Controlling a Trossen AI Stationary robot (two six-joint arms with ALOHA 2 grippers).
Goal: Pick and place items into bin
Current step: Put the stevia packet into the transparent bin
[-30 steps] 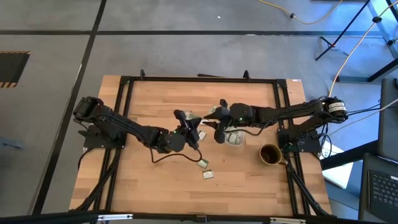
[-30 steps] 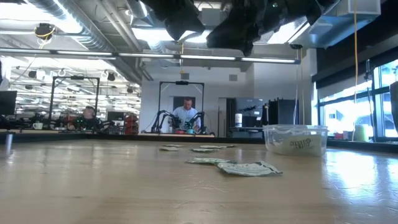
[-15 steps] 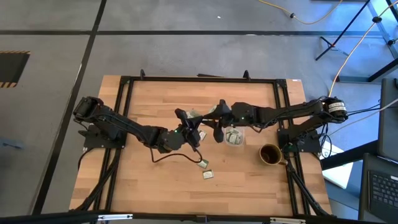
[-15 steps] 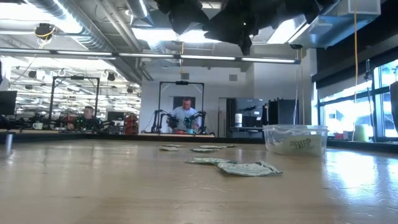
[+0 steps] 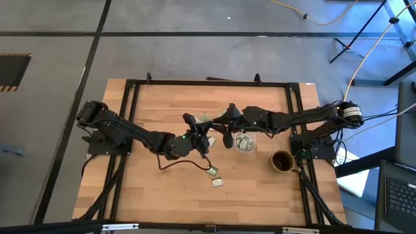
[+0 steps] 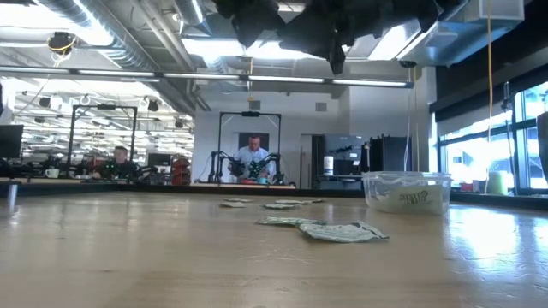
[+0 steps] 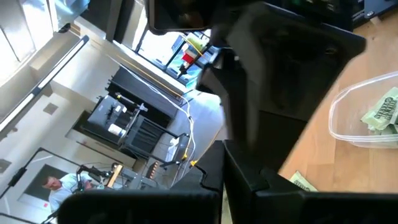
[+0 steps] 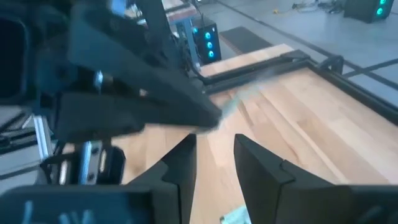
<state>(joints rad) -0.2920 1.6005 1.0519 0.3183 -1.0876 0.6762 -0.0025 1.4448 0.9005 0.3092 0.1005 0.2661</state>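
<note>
Both arms are reaching toward the middle of the wooden worktop (image 5: pixel 162 188), their ends nearly meeting above it.

The left gripper (image 5: pixel 198 130) is hanging over the centre, just beside the right gripper (image 5: pixel 227 129). From its own wrist view the left gripper's fingers are visible in front of the other arm's dark body, and they are pressed together.

The right gripper (image 8: pixel 214 155) is hovering off the wood, right next to the bin, with its two fingers (image 8: pixel 180 165) standing a little apart and nothing between them. The other arm's dark links are crossing close in front of it.

The bin (image 5: pixel 244 143) is sitting upright on the worktop just on the mug side of the right gripper, with several packets (image 7: pixel 384 115) already lying inside it. In the low view the bin (image 6: pixel 407 192) is showing printed packets pressed against its clear wall.

Loose packets are lying flat on the bare wood. Two (image 5: pixel 214 177) are resting near each other toward the front of the worktop, well apart from the bin, and one more (image 7: pixel 303 182) is lying just outside the bin's wall. The low view is showing a few packets (image 6: pixel 342 231) scattered flat in mid-worktop.

A dark brown mug (image 5: pixel 281 161) is standing near the bin, toward the right arm's base. In the room behind, a person (image 6: pixel 254 156) is sitting at another rig.
</note>
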